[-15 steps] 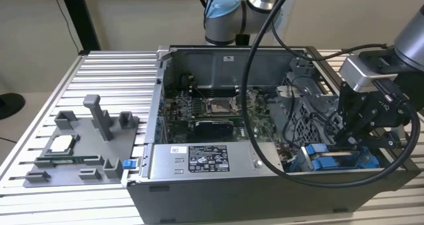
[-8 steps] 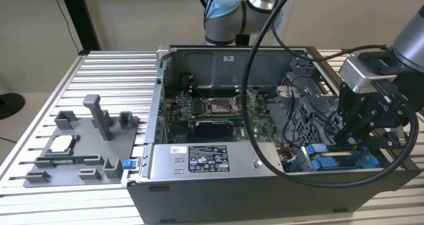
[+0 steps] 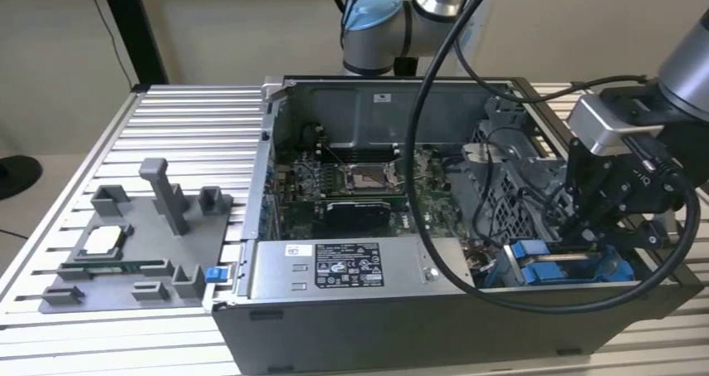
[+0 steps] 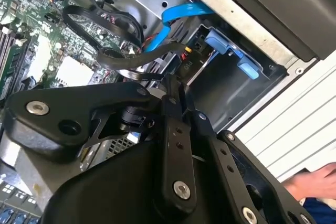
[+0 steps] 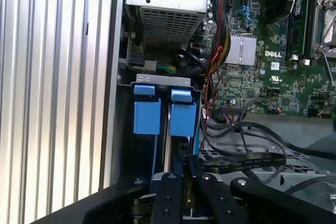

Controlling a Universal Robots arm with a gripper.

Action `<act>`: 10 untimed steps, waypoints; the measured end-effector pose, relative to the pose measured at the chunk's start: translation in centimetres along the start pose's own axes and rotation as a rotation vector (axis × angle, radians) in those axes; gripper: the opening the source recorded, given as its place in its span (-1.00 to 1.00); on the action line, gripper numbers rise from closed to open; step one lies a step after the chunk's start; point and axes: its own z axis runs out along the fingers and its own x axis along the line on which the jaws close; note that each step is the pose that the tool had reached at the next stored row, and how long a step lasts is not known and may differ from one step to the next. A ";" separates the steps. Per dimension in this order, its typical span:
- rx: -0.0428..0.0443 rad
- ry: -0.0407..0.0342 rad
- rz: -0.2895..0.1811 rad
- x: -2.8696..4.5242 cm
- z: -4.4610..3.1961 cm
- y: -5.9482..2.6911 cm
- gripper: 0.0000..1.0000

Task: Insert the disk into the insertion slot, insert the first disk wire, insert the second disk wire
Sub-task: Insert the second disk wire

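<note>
My gripper point(image 3: 582, 235) hangs low inside the open computer case at the exterior view's right, just over the insertion slot point(image 3: 565, 268). In the first wrist view the slot point(image 5: 126, 145) shows black walls. The disk's blue frame tabs point(image 5: 182, 119) stand in it, and the disk's body is mostly hidden. The fingers point(image 5: 169, 182) are close together at the slot's mouth. A flat black disk wire point(image 5: 241, 161) runs up to them, and in the second wrist view that wire point(image 4: 131, 56) ends at the gripper point(image 4: 170, 83). A blue wire point(image 4: 178, 14) curves beside the blue tabs point(image 4: 231, 51).
The labelled grey power-supply box point(image 3: 332, 268) sits at the case front, with the motherboard point(image 3: 354, 185) behind it. A perforated metal cage point(image 3: 499, 193) stands close to the gripper. A grey fixture tray point(image 3: 122, 251) lies on the slatted table. A person's hand point(image 4: 315, 179) is outside the case.
</note>
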 end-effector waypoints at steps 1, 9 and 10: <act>0.0001 -0.0001 0.002 0.00 0.00 -0.03 -1.00; 0.0032 -0.0011 0.039 0.01 0.48 -0.07 -1.00; 0.0034 -0.0009 0.042 0.02 0.62 -0.07 -1.00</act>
